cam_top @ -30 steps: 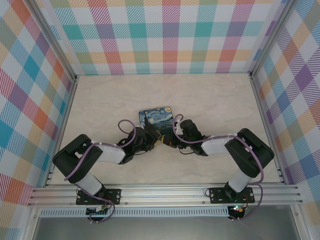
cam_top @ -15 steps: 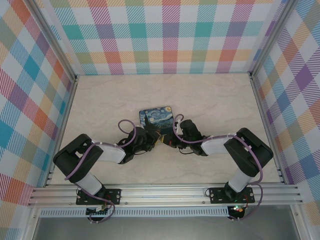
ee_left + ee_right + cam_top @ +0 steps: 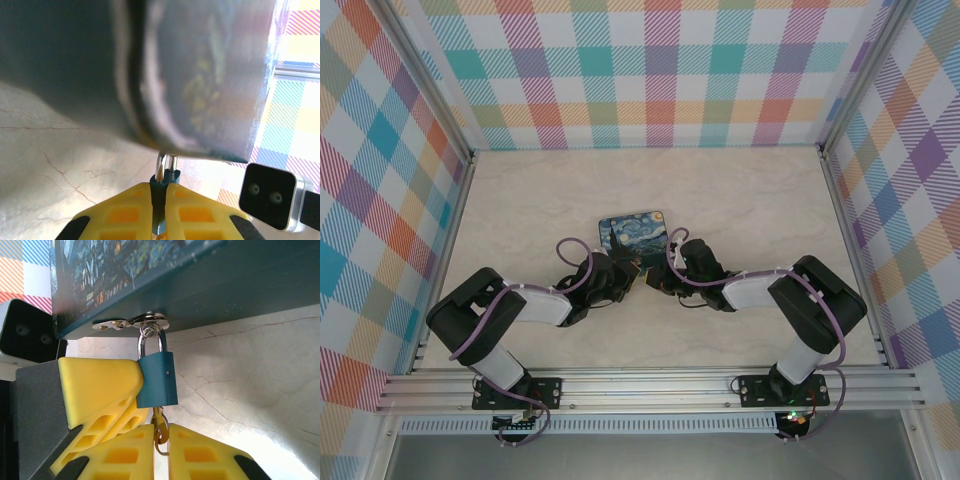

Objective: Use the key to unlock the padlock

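1. Both arms are stretched in from the aluminium rail (image 3: 650,385), with the left arm (image 3: 520,305) and right arm (image 3: 770,290) angled toward each other.
2. The left gripper (image 3: 624,275) and right gripper (image 3: 656,281) are nose to nose, right at the near edge of the Starry Night tin (image 3: 632,230).
3. The tin lies flat mid-table (image 3: 740,200), slightly turned.
4. From up here, how the jaws stand is too small and dark to read.
5. Purple cables (image 3: 565,245) loop over both wrists, and plaid walls (image 3: 650,70) stand on three sides.
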Robot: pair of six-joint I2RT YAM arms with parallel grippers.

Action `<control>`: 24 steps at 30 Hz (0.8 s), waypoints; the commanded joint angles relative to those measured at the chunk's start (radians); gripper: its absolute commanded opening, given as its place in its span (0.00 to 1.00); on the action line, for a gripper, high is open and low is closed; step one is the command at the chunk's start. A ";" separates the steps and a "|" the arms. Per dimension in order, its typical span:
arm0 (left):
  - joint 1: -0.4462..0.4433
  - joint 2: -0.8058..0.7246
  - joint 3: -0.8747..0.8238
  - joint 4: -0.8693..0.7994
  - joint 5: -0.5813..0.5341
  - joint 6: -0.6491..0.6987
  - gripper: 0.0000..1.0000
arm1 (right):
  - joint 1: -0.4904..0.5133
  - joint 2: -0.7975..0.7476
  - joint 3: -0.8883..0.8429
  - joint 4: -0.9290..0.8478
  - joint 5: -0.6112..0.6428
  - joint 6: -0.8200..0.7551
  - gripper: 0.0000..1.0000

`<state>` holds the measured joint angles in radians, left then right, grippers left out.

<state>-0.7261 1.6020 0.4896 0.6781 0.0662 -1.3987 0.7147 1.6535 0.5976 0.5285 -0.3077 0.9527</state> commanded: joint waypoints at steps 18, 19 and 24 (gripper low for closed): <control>-0.024 -0.001 0.054 -0.054 0.028 -0.005 0.05 | 0.011 -0.117 0.019 -0.197 0.090 -0.168 0.39; -0.023 -0.001 0.055 -0.056 0.027 -0.005 0.05 | 0.011 -0.133 0.027 -0.239 0.107 -0.196 0.41; -0.023 -0.004 0.058 -0.062 0.025 -0.002 0.06 | 0.011 -0.209 0.033 -0.370 0.199 -0.353 0.47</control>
<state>-0.7319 1.6020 0.5270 0.6308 0.0868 -1.3987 0.7208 1.4860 0.6098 0.2630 -0.1799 0.7277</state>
